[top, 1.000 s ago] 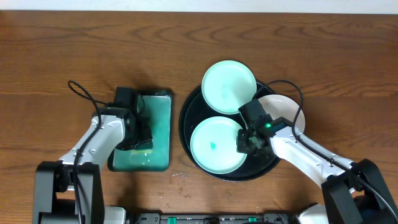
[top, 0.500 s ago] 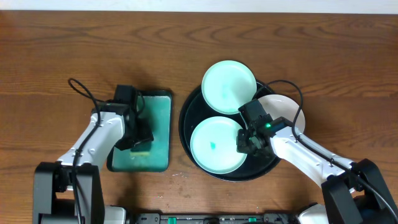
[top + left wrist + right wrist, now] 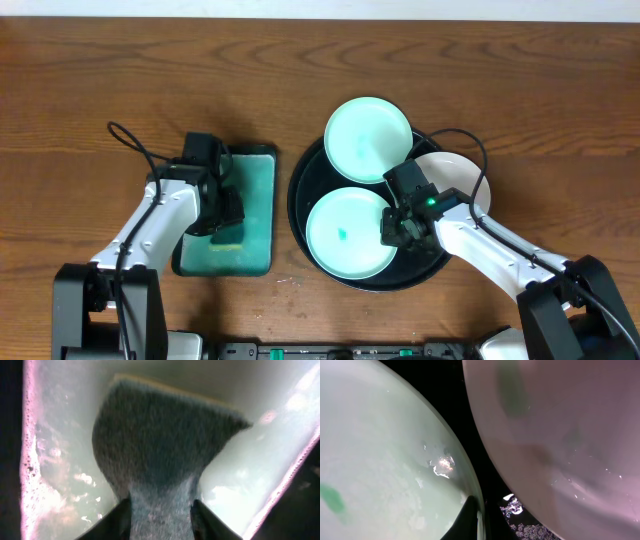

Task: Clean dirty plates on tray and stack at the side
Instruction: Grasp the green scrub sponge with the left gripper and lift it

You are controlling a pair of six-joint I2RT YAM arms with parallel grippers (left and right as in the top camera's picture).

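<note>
Three dirty plates lie on the black tray (image 3: 296,196): one at the back (image 3: 368,138), one at the front (image 3: 345,235) with a teal smudge, and one at the right (image 3: 458,176) partly under my right arm. My right gripper (image 3: 398,226) is shut on the front plate's right rim. In the right wrist view one finger (image 3: 469,516) lies on that plate (image 3: 380,455); the other finger is hidden. The right plate (image 3: 560,430) fills that view's right. My left gripper (image 3: 224,206) is shut on a dark sponge (image 3: 160,445), pressed on the wet teal-green pad (image 3: 258,200).
The pad's wet, foamy surface (image 3: 55,465) surrounds the sponge, with its dark rim at both sides. Bare wooden table (image 3: 100,80) lies behind and to the left. Cables run from both arms.
My left gripper has slid the sponge a little toward the far end of the pad. The right arm and the plates have not moved.
</note>
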